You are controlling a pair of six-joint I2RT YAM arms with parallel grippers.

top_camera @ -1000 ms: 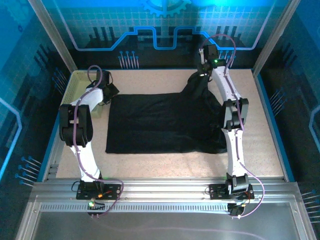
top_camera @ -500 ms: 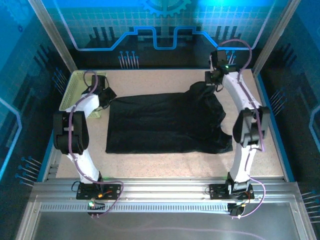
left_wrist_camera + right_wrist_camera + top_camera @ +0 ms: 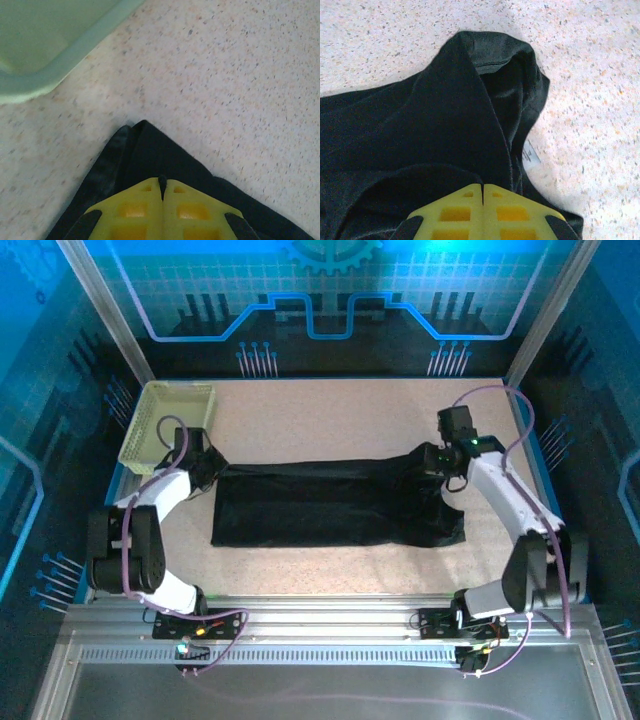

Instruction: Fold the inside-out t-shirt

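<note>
The inside-out t-shirt is a black band lying across the middle of the table. My left gripper sits at the shirt's far left corner, and its yellow fingers are shut on a pinch of the black cloth. My right gripper sits at the far right corner. There the gripper is shut on a bunched fold of the shirt. A small white tag pokes out just to the right of that fold.
A pale yellow-green mesh basket stands at the far left corner, close behind my left gripper; its corner lies just ahead of the pinched cloth. Speckled tabletop stretches behind the shirt. Side rails bound the table.
Both grippers have come toward the near edge with the shirt's far edge in their grip. The right one has moved farther than the left, and the shirt is now a narrower band.
</note>
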